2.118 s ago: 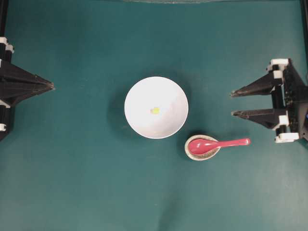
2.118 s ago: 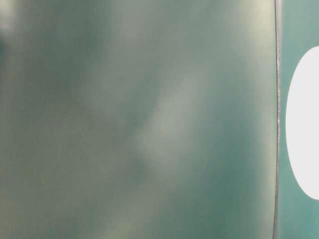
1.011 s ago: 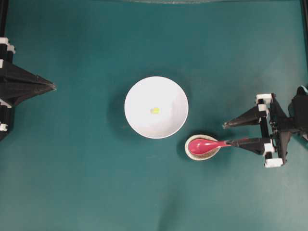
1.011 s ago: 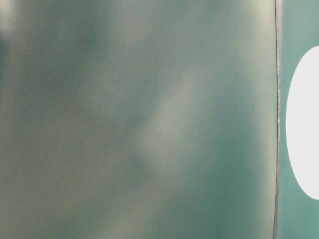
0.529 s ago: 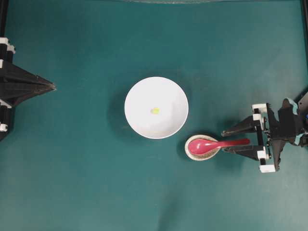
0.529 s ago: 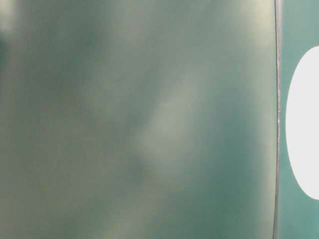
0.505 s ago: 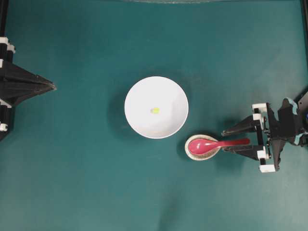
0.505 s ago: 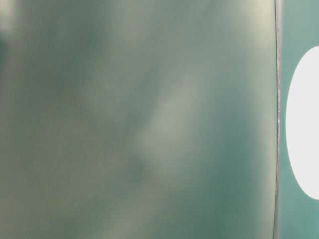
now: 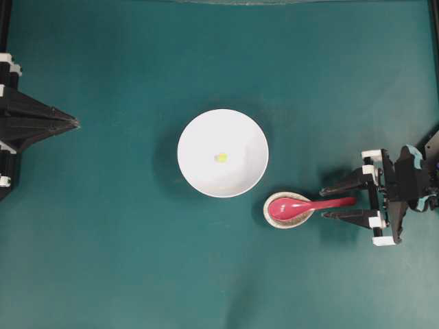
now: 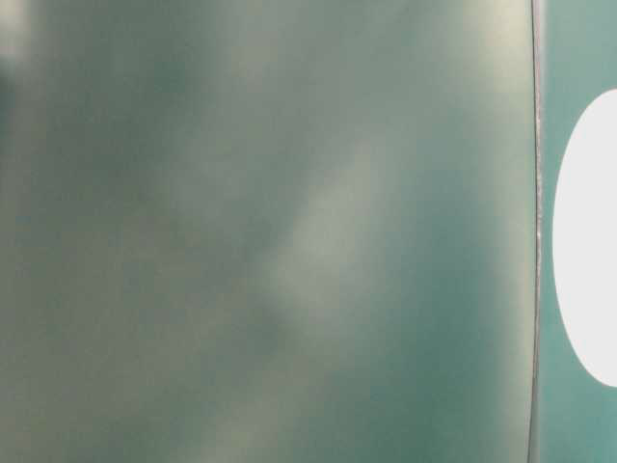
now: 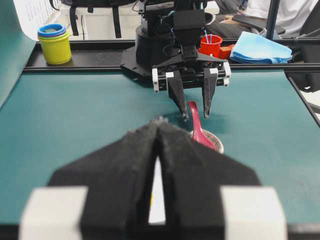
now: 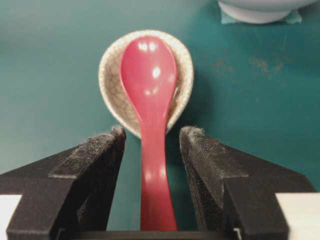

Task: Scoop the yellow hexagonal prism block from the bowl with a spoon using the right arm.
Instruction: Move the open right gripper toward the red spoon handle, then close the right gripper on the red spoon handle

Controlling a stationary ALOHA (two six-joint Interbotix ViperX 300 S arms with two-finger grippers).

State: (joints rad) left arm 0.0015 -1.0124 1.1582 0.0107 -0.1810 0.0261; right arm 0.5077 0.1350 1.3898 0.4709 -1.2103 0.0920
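The white bowl (image 9: 204,137) sits mid-table with the tiny yellow hexagonal prism block (image 9: 221,157) lying inside it. To its lower right the pink-red spoon (image 9: 302,205) rests with its scoop in a speckled beige spoon rest (image 9: 288,225) and its handle pointing right. My right gripper (image 9: 323,203) is open, one finger on each side of the handle and neither touching it. The right wrist view shows the spoon (image 12: 152,100) running between the open fingers of that gripper (image 12: 152,132). At the left edge my left gripper (image 9: 75,123) is shut and empty.
The spoon rest (image 12: 107,75) lies just ahead of the right fingers, with the bowl's base (image 12: 260,7) beyond it. Behind the right arm's base stand a yellow cup (image 11: 55,42), a red cup (image 11: 210,45) and a blue cloth (image 11: 262,50). The table-level view is blurred.
My right gripper has come in from the right edge and toward the table's front, and now straddles the spoon handle with its fingers still open. The left arm has not moved.
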